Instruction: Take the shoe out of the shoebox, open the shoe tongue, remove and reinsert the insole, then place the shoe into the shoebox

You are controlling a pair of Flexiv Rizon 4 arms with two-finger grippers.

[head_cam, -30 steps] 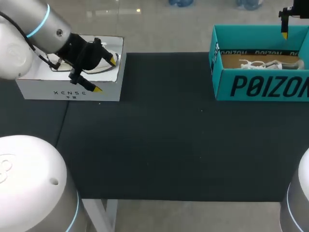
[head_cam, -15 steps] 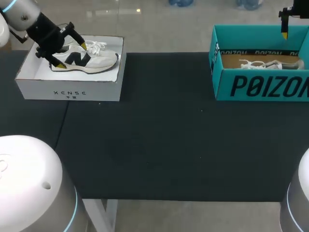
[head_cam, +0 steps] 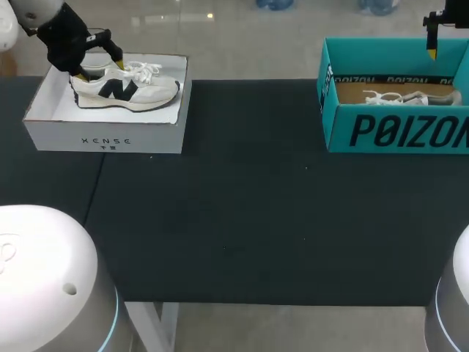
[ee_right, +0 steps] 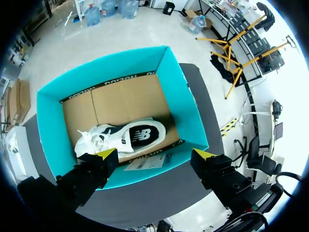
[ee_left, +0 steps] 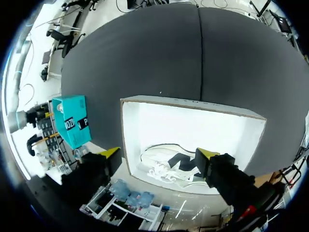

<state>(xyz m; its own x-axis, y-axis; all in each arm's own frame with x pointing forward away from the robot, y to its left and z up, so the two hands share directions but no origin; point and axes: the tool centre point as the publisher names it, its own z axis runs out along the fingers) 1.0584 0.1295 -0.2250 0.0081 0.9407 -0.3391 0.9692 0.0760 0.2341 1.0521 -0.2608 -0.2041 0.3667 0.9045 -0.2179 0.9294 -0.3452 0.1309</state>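
- We are holding our left tool (head_cam: 99,70) spread open, gripping nothing, over the heel end of the white sneaker with a black side mark (head_cam: 132,90), which is lying in the white cardboard shoebox (head_cam: 102,136) at the far left of the dark tabletop (head_cam: 242,205).
- Our right tool (ee_right: 155,154) is hanging released above the teal cardboard shoebox (ee_right: 186,113), with a second white sneaker (ee_right: 125,137) lying inside.

Left claw (head_cam: 100,70) now back at shoe (head_cam: 135,91) heel, shoe uncovered.

This looks like a robot lab. A left arm (head_cam: 44,279) and a right arm (head_cam: 456,308) stand at a black table (head_cam: 242,220). A white shoebox (head_cam: 102,136) and a blue-green shoebox (head_cam: 396,132) sit on it.
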